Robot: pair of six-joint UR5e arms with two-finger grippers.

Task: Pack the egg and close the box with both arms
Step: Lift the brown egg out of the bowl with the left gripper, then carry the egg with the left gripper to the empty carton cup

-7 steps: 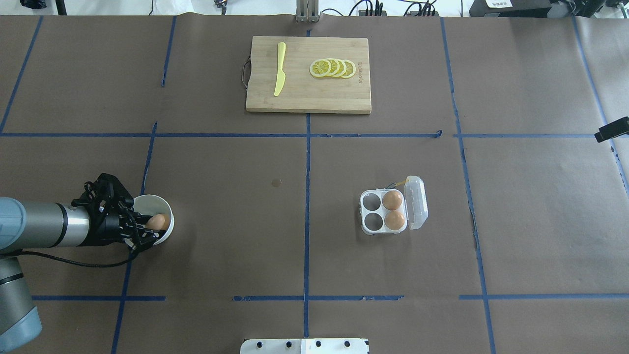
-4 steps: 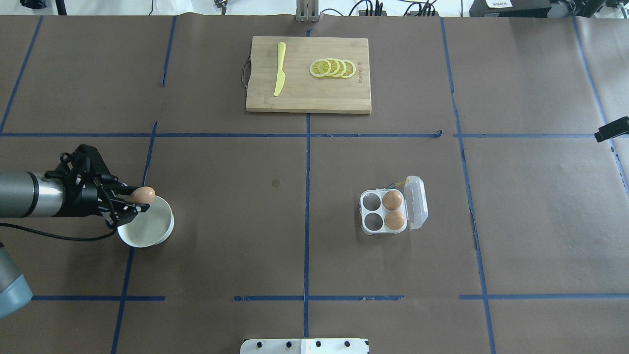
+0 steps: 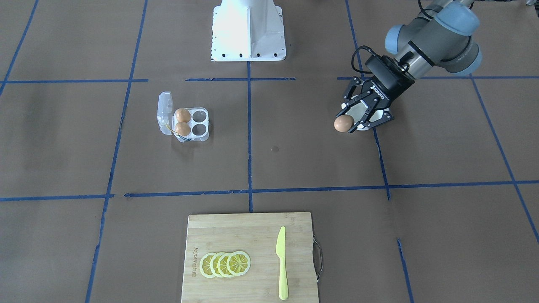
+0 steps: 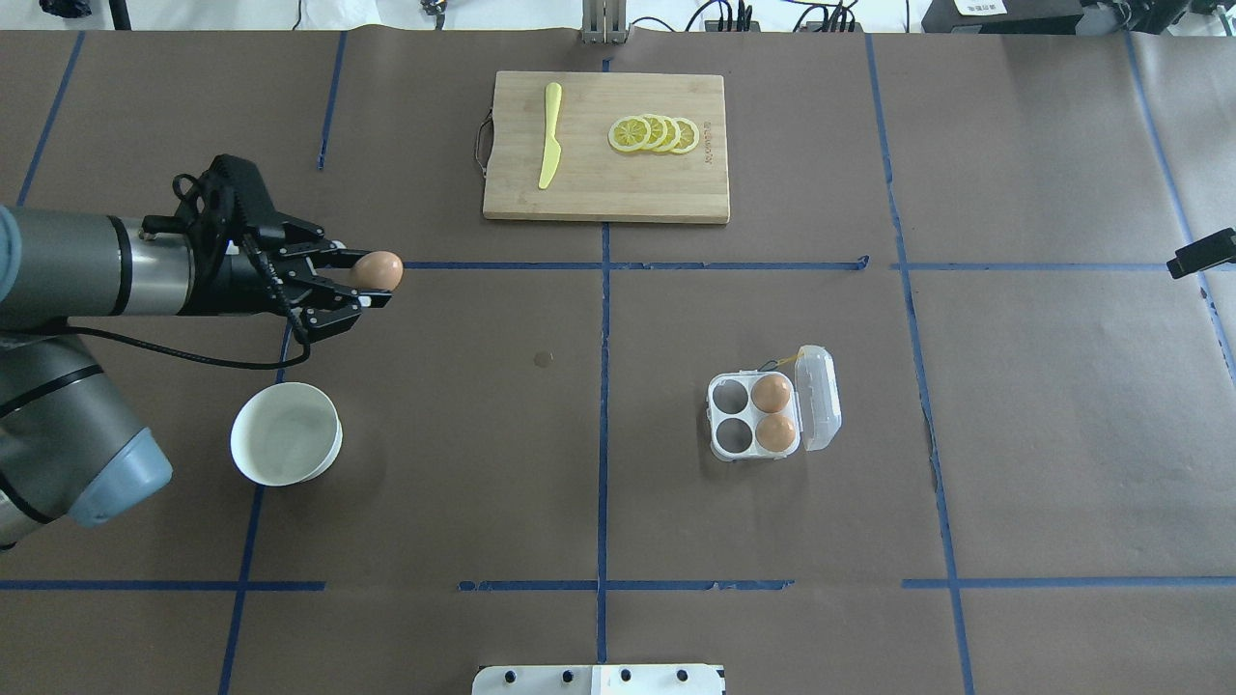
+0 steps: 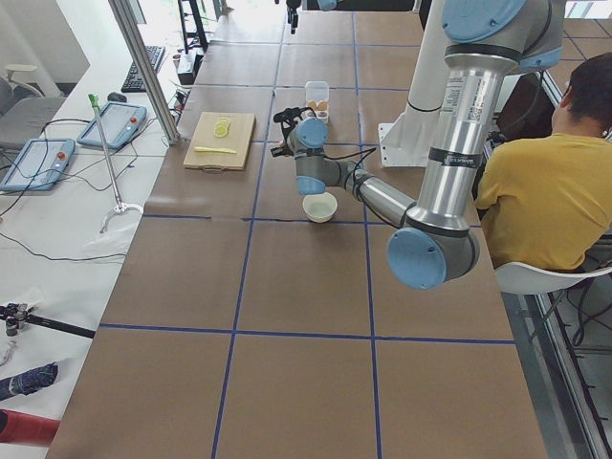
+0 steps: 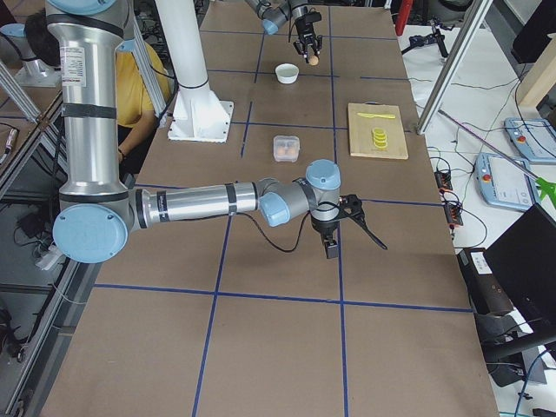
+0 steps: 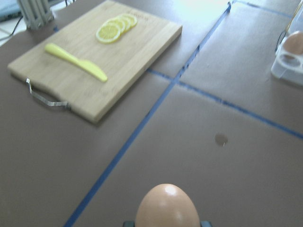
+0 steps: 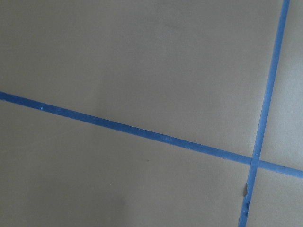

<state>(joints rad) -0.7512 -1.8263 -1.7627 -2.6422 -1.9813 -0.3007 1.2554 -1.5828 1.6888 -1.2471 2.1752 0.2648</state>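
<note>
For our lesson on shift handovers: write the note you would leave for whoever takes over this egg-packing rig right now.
Left tool: shut on the egg, held in the air, away from the bowl, which looks empty.
Right tool: shows only in the side camera, and it is open.
Box: lid open; two other eggs sit in the cups beside the lid; the two empty cups are on the far side from it.
Done: egg picked up.
Left: carry it to the box, set it in an empty cup, close the lid using both tools.
</note>
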